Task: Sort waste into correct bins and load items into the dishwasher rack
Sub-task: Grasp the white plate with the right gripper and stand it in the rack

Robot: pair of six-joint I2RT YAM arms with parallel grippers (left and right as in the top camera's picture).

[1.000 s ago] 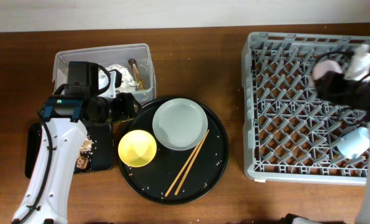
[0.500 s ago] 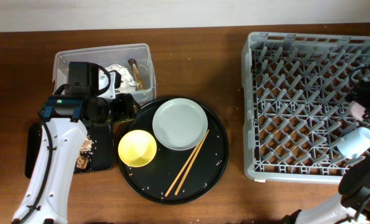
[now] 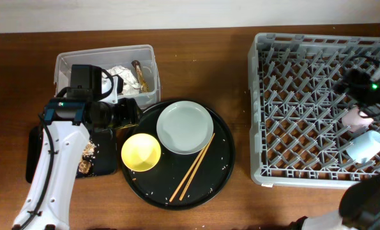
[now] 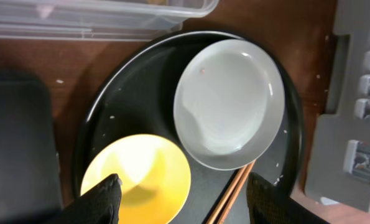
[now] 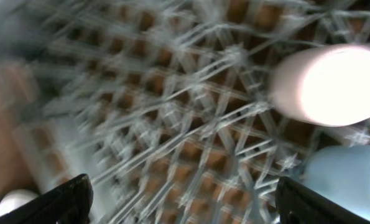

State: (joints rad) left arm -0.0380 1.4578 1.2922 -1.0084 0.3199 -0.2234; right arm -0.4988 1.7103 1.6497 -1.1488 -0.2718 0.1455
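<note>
Cups are done: the pink cup point(image 3: 354, 119) and blue cup point(image 3: 366, 145) sit in the rack point(image 3: 304, 96), but the plate point(image 3: 184, 127), yellow bowl point(image 3: 141, 153) and chopsticks point(image 3: 193, 165) wait left of the rack, with waste point(image 3: 122, 72) in the clear tub point(image 3: 103, 51) farther left. My left tool point(image 4: 188, 199) is part open and right tool point(image 5: 185, 199) is spread wide, both holding nothing. The desk point(image 3: 202, 64) is brown wood.

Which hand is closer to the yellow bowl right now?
Left. The left hand hangs open at the round black tray's edge, just beside the yellow bowl. The right hand is far off over the dishwasher rack, by the pink cup.
</note>
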